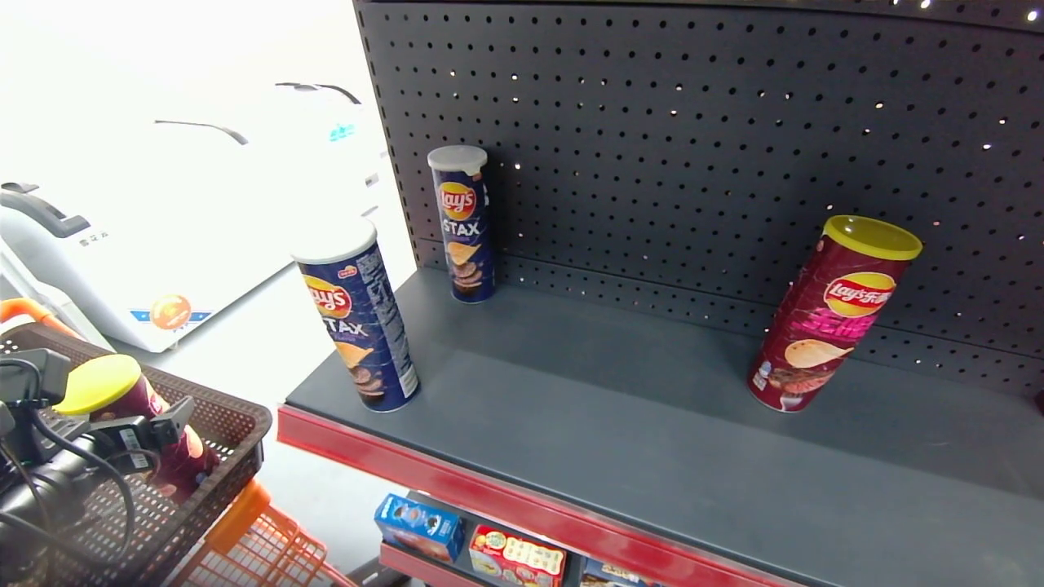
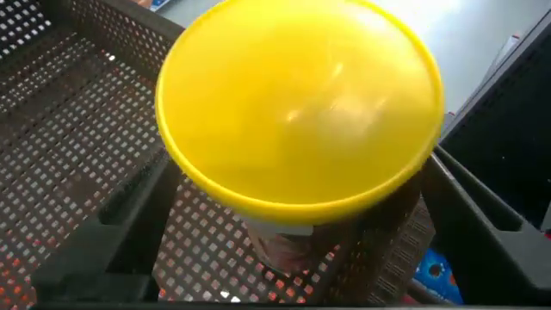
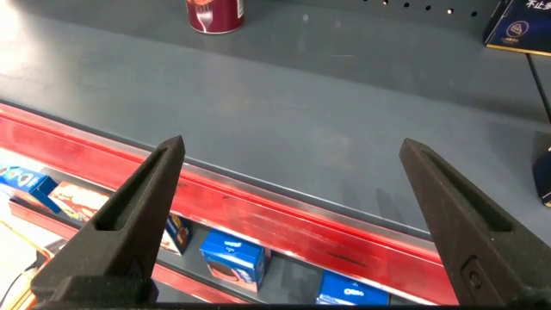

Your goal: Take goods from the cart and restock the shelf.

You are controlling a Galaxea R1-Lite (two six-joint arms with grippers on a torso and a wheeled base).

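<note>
Dark pegboard [image 1: 734, 122] backs a grey shelf [image 1: 620, 424] with a red front edge [image 1: 457, 481], and beside it stands the brown mesh basket [image 1: 245, 420] of the cart.

Down inside this basket is the left gripper [image 2: 297, 250], set around a maroon can [image 1: 186, 463] with a yellow lid [image 2: 297, 103]. The can lies straight ahead of the gripper, within its span. Its long axis is tilted — lid up and toward the wrist, base down toward the basket floor. The gripper is open and only stands around the can, not yet pressing on it.

From the left gripper the shelf lies higher and toward the right arm's side. Nearest to it is a blue can [image 1: 359, 326] at the front corner, and a second blue can [image 1: 462, 224] stands beyond that by the pegboard. Another maroon can [image 1: 824, 318] stands well apart from both.

The right gripper [image 3: 293, 151] hangs above the red front edge, fingers wide apart and holding nothing. It is well apart from the basket, so the left arm is clearly the nearer one for this can.

In my judgement the coming move turns on that tilt: the can must rise clear of the basket rim first, then cross to the bare grey surface between the blue cans and the maroon one.
</note>
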